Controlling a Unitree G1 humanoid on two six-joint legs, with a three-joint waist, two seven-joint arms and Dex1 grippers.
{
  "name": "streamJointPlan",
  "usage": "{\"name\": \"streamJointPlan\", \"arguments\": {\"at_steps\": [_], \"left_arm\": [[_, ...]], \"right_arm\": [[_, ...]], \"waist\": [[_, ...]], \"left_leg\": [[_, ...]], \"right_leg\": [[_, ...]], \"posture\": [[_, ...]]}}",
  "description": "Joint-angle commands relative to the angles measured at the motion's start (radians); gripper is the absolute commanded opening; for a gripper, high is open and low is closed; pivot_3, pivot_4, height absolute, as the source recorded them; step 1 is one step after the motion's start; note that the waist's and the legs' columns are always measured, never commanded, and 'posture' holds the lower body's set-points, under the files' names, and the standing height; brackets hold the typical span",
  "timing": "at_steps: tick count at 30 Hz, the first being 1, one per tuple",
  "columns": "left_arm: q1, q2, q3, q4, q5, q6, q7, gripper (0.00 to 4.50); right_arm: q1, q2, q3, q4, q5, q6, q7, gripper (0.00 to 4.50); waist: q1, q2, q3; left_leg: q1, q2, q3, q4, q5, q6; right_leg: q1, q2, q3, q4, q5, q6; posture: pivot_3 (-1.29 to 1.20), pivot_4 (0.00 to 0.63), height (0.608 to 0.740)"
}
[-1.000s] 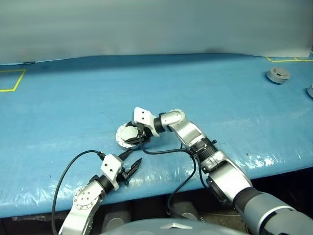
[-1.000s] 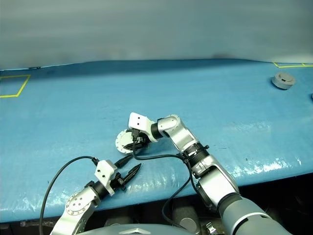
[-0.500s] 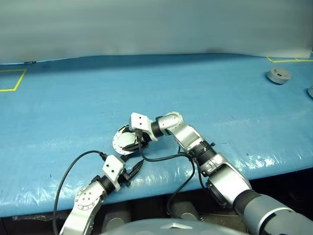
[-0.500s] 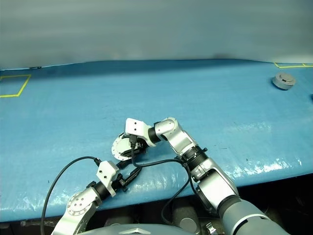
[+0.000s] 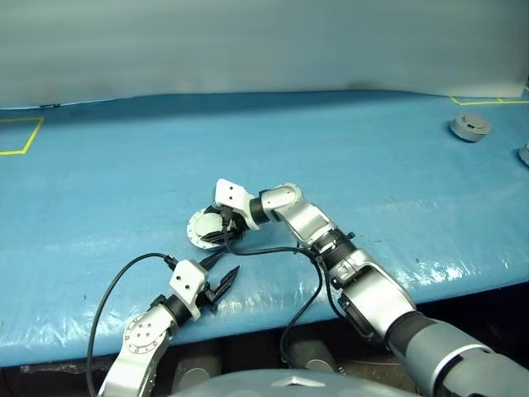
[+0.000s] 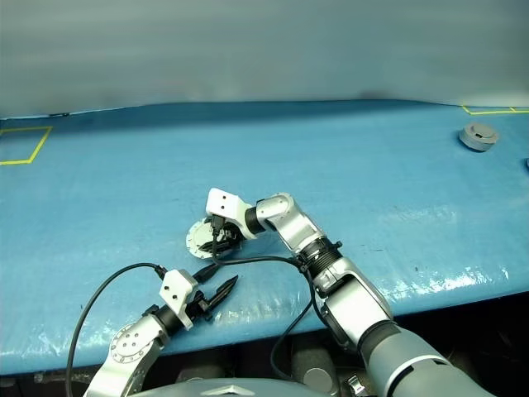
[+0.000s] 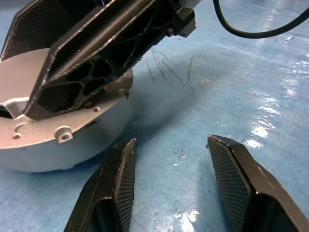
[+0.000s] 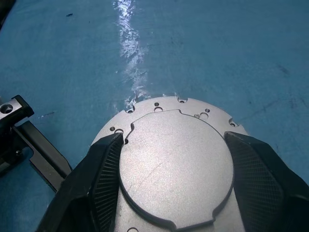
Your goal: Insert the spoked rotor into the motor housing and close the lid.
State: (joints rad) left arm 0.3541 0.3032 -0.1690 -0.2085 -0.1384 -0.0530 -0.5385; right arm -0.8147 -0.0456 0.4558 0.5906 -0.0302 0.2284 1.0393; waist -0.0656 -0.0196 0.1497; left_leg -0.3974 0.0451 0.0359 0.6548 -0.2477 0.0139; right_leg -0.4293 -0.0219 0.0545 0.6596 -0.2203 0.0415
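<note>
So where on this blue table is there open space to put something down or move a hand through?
The blue table is bare across the middle and back, from the yellow tape square on the left to the grey part at far right. It is crowded at the front edge: the right gripper straddles the lid, and the left gripper sits open beside it.

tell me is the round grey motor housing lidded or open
Lidded: the plain grey lid with raised middle covers the round grey motor housing, between the right gripper's fingers; no windings show.
</note>
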Motion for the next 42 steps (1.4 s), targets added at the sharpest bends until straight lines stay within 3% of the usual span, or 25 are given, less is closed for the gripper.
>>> {"name": "streamJointPlan", "arguments": {"at_steps": [1, 42], "left_arm": [[0.008, -0.003, 0.005, -0.022, -0.01, -0.007, 0.005, 2.54], [-0.001, -0.004, -0.001, -0.016, -0.01, -0.006, 0.003, 2.54]], "right_arm": [[-0.018, 0.003, -0.023, 0.012, -0.005, 0.013, -0.027, 3.03], [0.074, 0.027, -0.011, -0.101, -0.015, 0.117, -0.134, 3.03]], "waist": [[0.0, 0.0, 0.0], [-0.001, 0.0, 0.0]], "left_leg": [[0.0, 0.0, 0.0, 0.0, 0.0, 0.0], [0.0, 0.0, 0.0, 0.0, 0.0, 0.0]], "right_leg": [[0.0, 0.0, 0.0, 0.0, 0.0, 0.0], [0.0, 0.0, 0.0, 0.0, 0.0, 0.0]], "posture": [[0.0, 0.15, 0.74], [0.0, 0.15, 0.74]]}}
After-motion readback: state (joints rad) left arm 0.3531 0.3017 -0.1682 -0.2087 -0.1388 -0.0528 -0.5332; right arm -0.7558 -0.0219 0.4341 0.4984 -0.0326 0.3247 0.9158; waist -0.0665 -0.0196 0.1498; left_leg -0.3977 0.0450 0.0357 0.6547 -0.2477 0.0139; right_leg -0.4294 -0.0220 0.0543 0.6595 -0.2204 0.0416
